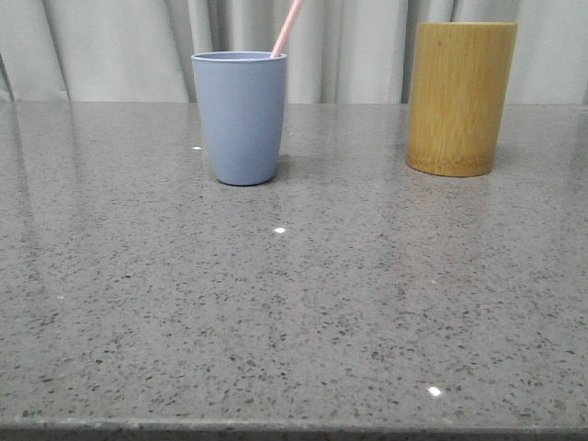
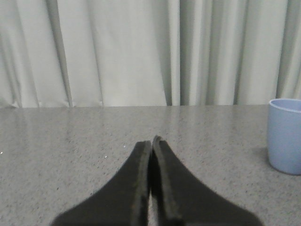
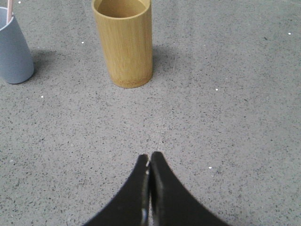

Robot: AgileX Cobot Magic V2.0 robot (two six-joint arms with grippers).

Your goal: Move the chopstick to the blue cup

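Observation:
The blue cup [image 1: 241, 118] stands upright at the back left of the table. A pale pink chopstick [image 1: 287, 28] leans out of it toward the right; only its upper end shows. The cup also shows in the left wrist view [image 2: 285, 135] and in the right wrist view [image 3: 13, 52], where the pink chopstick [image 3: 10, 10] rises from it. My left gripper [image 2: 152, 141] is shut and empty, low over the table, well apart from the cup. My right gripper [image 3: 149, 155] is shut and empty, in front of the bamboo holder. Neither gripper shows in the front view.
A taller yellow-brown bamboo holder [image 1: 459, 98] stands upright at the back right; in the right wrist view its open top [image 3: 122, 41] looks empty. The grey speckled table [image 1: 294, 303] reaches back to pale curtains [image 1: 119, 46].

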